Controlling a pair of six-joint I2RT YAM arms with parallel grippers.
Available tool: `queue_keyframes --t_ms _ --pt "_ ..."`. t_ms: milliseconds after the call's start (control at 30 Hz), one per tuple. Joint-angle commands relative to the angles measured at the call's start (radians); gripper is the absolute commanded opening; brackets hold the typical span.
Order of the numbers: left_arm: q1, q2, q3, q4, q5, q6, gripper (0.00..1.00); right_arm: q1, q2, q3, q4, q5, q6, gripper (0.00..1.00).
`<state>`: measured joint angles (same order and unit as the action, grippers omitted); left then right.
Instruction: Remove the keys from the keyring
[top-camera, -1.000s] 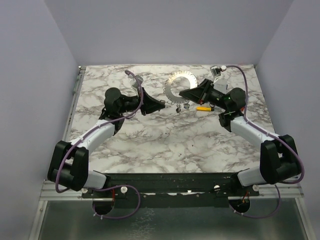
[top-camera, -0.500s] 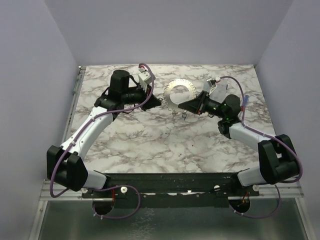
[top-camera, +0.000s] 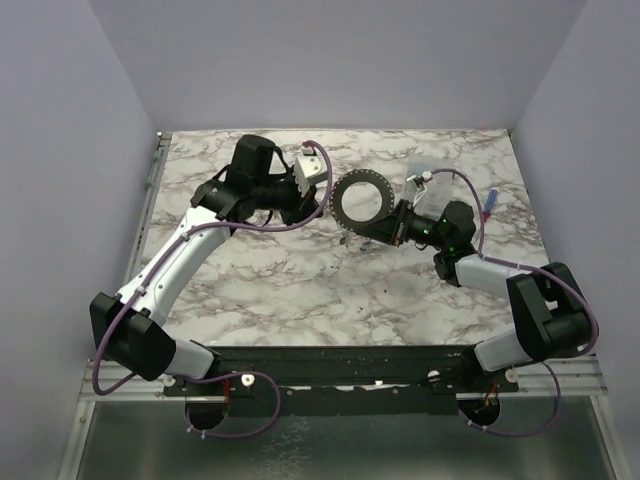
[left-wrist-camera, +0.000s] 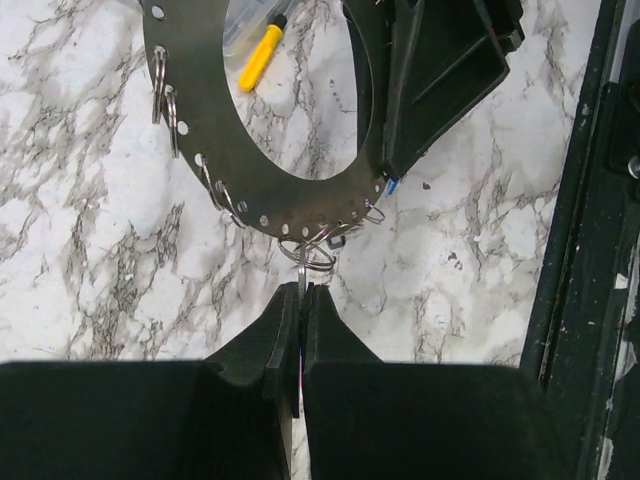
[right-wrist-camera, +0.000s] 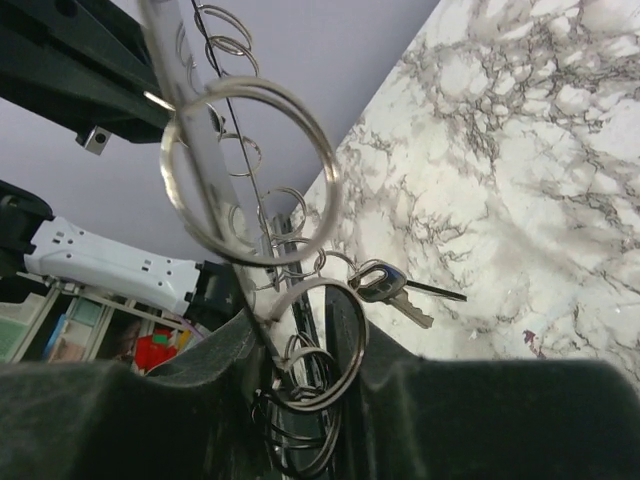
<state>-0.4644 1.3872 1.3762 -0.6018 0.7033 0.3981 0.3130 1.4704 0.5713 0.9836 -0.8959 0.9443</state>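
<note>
Left wrist: one keyring (left-wrist-camera: 270, 200), right gripper (left-wrist-camera: 383, 165) clamping rim; left gripper (left-wrist-camera: 302, 296) pinching one unidentifiable hanging sliver (left-wrist-camera: 302, 274). Right wrist: two keys (right-wrist-camera: 385, 283).

A lab test cell: marble-print table (top-camera: 300, 290), plain lilac walls (top-camera: 60, 150).

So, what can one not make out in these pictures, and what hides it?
Left wrist view: the left gripper is shut on a thin metal piece; its fingers hide whether it is a key.
Top view: the keys under the keyring are too small to count.
Right wrist view: the top edge cuts off the keyring; the right gripper hides its lower rim.
</note>
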Motion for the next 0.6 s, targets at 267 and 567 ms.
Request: queue_keyframes --t_ms 267,567 --pt "-0.026 0.056 0.057 -0.033 -0.056 0.128 0.0 -0.003 -0.007 -0.084 -0.05 -0.047 -0.126 0.7" --pt "-0.041 0.033 0.047 -0.139 -0.052 0.323 0.0 -0.003 -0.028 -0.042 -0.069 -0.178 -0.202 0.72"
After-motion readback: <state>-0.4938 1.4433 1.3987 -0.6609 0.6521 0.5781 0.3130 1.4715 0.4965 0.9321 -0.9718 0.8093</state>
